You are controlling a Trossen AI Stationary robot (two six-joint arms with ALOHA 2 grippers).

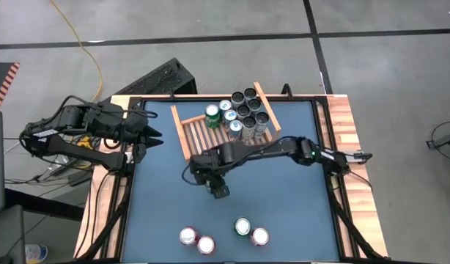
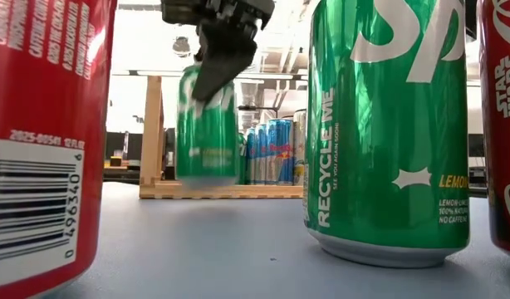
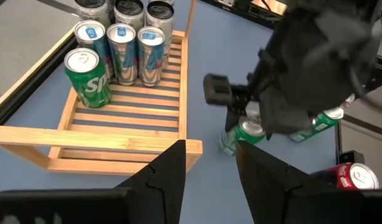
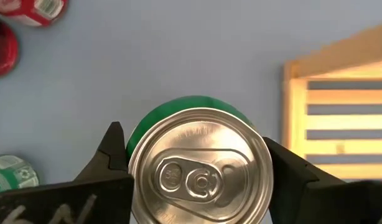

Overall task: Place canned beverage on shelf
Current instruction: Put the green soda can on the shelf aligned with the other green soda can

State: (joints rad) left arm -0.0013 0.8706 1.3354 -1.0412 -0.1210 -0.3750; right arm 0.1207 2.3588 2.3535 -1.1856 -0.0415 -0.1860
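Nearest you, at the table's front edge, four cans wait: two red cans (image 1: 196, 240) on the left, then a green can (image 1: 242, 226) and another red one (image 1: 260, 236) on the right. They stand close together, so reaching between them will be tight.

Further in, over the middle of the blue table (image 1: 298, 213), your right gripper (image 4: 197, 180) has a green can (image 4: 200, 168) between its fingers. From the wrist view one finger (image 4: 113, 158) sits at each side of the can's silver top, close against the rim, and the low view shows the can (image 2: 207, 124) hanging clear above the tabletop, so the grip carries it. The jaws stand partly open, only as wide as the can.

Judge this can as stiff but thin-walled: squeeze hard and it may dent, and the smooth painted side could slip if you ease off too much. If full it will be fairly heavy for its size and may swing. The hold just under the top rim, across the widest part, looks like the sound place to take it.

Beyond that lies the shelf (image 1: 187, 132), tilted on the table, with open slats on its near part. A green can (image 1: 212, 114) and a cluster of blue and dark cans (image 1: 243, 110) fill its far end. You have free slats beside that green one.

Your left gripper (image 3: 206, 177) waits at the table's left edge, fingers somewhat apart and holding nothing.
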